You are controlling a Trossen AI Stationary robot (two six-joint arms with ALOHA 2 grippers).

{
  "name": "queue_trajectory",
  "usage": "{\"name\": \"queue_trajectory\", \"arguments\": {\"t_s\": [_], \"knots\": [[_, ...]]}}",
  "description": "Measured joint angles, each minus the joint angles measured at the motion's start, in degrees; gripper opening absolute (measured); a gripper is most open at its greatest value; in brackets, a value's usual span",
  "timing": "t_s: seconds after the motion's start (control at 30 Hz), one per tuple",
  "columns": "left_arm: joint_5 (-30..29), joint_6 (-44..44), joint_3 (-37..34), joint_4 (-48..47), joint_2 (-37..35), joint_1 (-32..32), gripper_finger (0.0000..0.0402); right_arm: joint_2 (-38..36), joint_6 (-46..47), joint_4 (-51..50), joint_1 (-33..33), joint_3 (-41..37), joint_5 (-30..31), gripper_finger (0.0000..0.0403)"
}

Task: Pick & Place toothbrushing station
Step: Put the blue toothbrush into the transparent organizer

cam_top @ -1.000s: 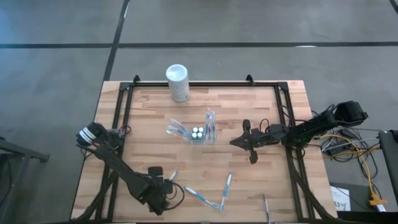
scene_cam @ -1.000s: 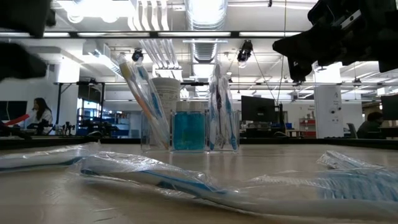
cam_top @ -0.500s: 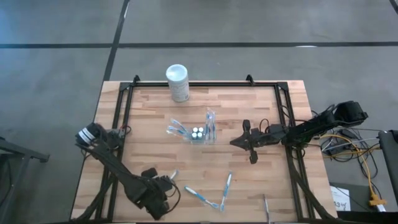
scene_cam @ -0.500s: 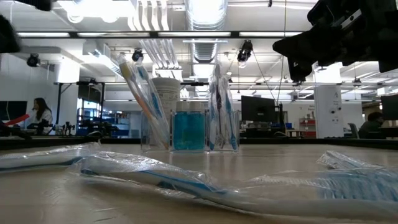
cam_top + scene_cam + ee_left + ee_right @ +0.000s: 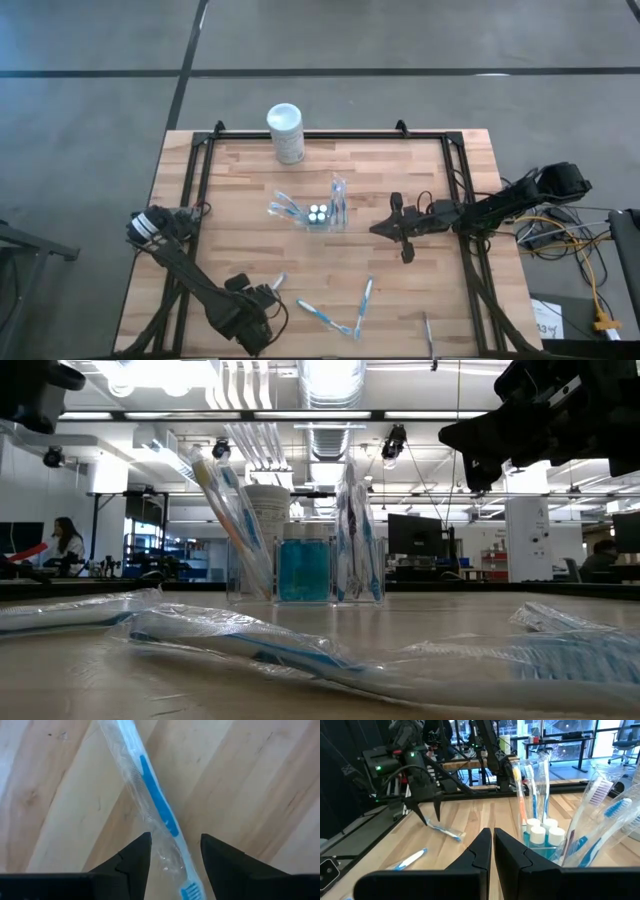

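Note:
The toothbrushing station (image 5: 320,213), a clear holder with upright toothbrushes and small blue bottles, stands on its base mid-table and also shows in the low view (image 5: 300,565). A wrapped blue toothbrush (image 5: 150,795) lies flat on the wood near the front left. My left gripper (image 5: 175,838) points down over it, open, with one finger on either side of the wrapped toothbrush (image 5: 277,283). I cannot tell whether the fingers touch it. My right gripper (image 5: 385,228) hangs level to the right of the station (image 5: 542,832), shut (image 5: 492,840) and holding nothing.
A white canister (image 5: 285,132) stands at the table's far edge. Two more wrapped toothbrushes (image 5: 325,317) (image 5: 366,298) lie near the front edge, and another (image 5: 428,332) lies at the front right. Black rails (image 5: 196,190) run along the table's sides.
My left gripper has rolled about the line it points along, staying open above the wrapped toothbrush. The toothbrush, the station and my right gripper have kept still.

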Motion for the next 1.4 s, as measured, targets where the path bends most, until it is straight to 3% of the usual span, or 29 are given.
{"name": "queue_trajectory", "arguments": {"t_s": [0.37, 0.63, 0.77, 1.0, 1.23, 1.4], "knots": [[3.7, 0.3, -3.1, 4.3, 0.4, 0.0, 0.0177, 0.0, -0.4, 0.1, 0.0, 0.0, -0.3, 0.0018], [3.2, 0.0, -6.9, 6.8, 0.2, 0.0, 0.0174, 0.0, -0.7, 0.1, 0.0, 0.0, -0.3, 0.0018], [1.8, 1.1, -7.0, 6.8, 0.3, -0.2, 0.0137, 0.0, -0.7, 0.6, 0.3, 0.0, -0.7, 0.0018], [0.9, 3.9, -7.1, 6.7, 0.3, -0.7, 0.0019, 0.0, -0.6, 0.6, 0.9, 0.0, -0.7, 0.0018], [0.7, 6.8, -7.0, 4.8, 0.0, -0.8, 0.0018, 0.0, -1.0, 0.5, 0.9, 0.0, -0.6, 0.0018], [-0.1, 8.9, -3.6, -4.6, 0.0, -0.9, 0.0005, 0.0, -0.6, 0.4, 0.9, 0.0, -0.6, 0.0018]]}}
